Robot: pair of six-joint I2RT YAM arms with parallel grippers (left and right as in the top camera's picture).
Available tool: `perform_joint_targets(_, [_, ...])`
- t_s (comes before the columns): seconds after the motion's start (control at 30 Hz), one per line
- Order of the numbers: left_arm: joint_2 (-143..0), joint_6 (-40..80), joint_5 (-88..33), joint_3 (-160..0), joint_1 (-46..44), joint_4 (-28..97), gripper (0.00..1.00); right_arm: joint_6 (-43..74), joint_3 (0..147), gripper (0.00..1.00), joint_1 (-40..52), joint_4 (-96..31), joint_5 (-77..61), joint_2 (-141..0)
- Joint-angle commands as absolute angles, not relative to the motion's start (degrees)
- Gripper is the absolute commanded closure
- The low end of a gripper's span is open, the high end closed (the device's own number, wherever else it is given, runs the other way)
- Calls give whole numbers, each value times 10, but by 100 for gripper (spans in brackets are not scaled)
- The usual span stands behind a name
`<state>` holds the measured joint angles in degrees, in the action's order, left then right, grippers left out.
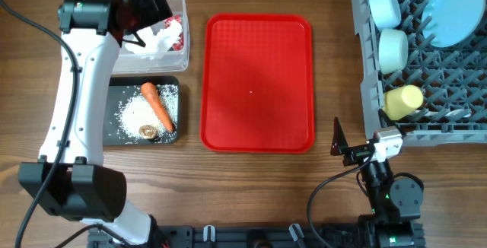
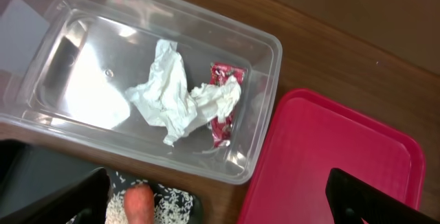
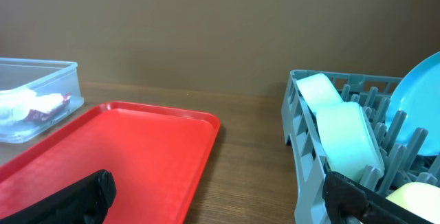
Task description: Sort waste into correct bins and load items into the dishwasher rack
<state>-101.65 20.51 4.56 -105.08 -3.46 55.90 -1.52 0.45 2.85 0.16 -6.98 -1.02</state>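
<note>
The clear tub (image 1: 179, 3) holds the crumpled white tissue (image 2: 169, 92) and the red wrapper (image 2: 223, 104). The black tray (image 1: 114, 130) holds the orange carrot (image 1: 157, 105), white rice grains (image 1: 135, 115) and a small brown lump (image 1: 148, 131). My left gripper (image 2: 220, 203) is open and empty above the near edge of the tub; it also shows in the overhead view (image 1: 148, 8). The grey rack (image 1: 366, 65) holds the blue plate (image 1: 455, 8), two bowls (image 1: 384, 7) (image 1: 393, 48) and the yellow cup (image 1: 403, 100). My right gripper (image 3: 220, 200) is open and empty, low beside the rack.
The flat red serving tray (image 1: 257, 81) lies between the bins and the rack, with nothing on it. A thin white piece, perhaps the spoon (image 1: 455, 114), lies in the rack near the cup. The right arm's base (image 1: 392, 195) stands at the front edge.
</note>
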Motion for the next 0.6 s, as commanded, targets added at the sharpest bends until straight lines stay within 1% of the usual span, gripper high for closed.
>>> perform_joint_targets(0.0, [-954,166,41,-1012,-31,465,0,-9,3,0,29,4,-60,-12])
perform_joint_targets(0.07, [-897,122,4,-943,-31,372,0,-9,3,0,29,3,-60,-12])
perform_joint_targets(0.1, [-861,119,0,-896,-31,327,0,-9,3,0,29,4,-60,-12])
perform_joint_targets(0.2, [-793,120,-6,-800,-26,255,0,-9,3,0,29,4,-60,-12])
perform_joint_targets(0.37, [-621,124,-18,-546,-8,103,0,-9,3,0,29,3,-60,-12])
perform_joint_targets(0.57, [-435,125,-52,-297,23,-46,0,-9,3,0,29,4,-60,-12])
